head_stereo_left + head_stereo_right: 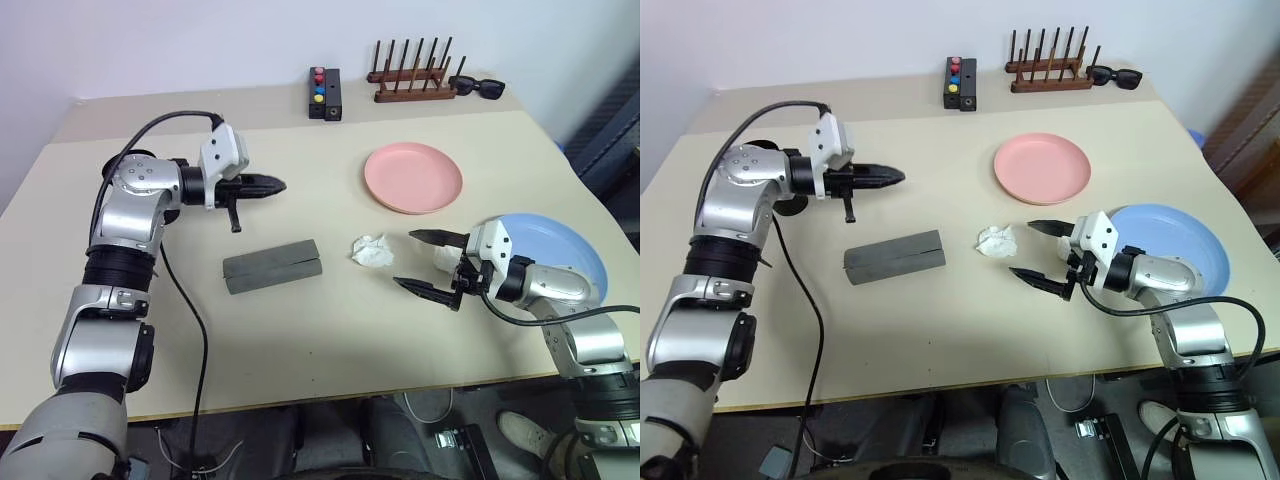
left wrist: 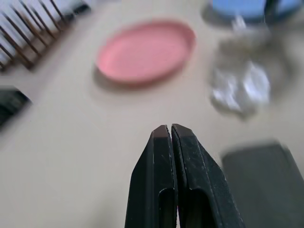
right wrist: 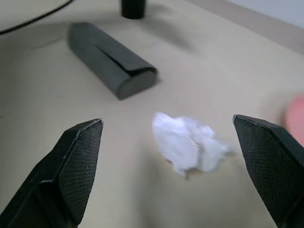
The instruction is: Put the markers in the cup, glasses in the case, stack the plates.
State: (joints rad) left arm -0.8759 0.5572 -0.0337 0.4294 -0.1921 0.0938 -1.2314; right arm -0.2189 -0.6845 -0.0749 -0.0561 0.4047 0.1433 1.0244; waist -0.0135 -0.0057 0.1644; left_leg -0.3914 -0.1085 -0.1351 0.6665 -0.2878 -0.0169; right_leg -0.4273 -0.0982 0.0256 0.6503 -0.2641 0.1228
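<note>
My left gripper [image 1: 272, 185] hangs above the table at the left, pointing right, its fingers [image 2: 171, 156] shut with nothing between them. The grey case [image 1: 272, 264] lies shut on the table below and to the right of it. The pink plate [image 1: 413, 177] rests at the back right. The blue plate [image 1: 565, 250] lies at the right edge, partly under my right arm. My right gripper [image 1: 428, 262] stands open just left of the blue plate, facing a crumpled white paper [image 3: 190, 145]. A dark round thing [image 1: 792, 206], mostly hidden by my left forearm, may be the cup. The markers are out of view.
A wooden peg rack [image 1: 412, 75] and black sunglasses [image 1: 477, 87] stand along the back edge. A small black box with coloured buttons [image 1: 324, 93] stands left of them. A black cable [image 1: 190, 330] trails from my left arm across the table's front.
</note>
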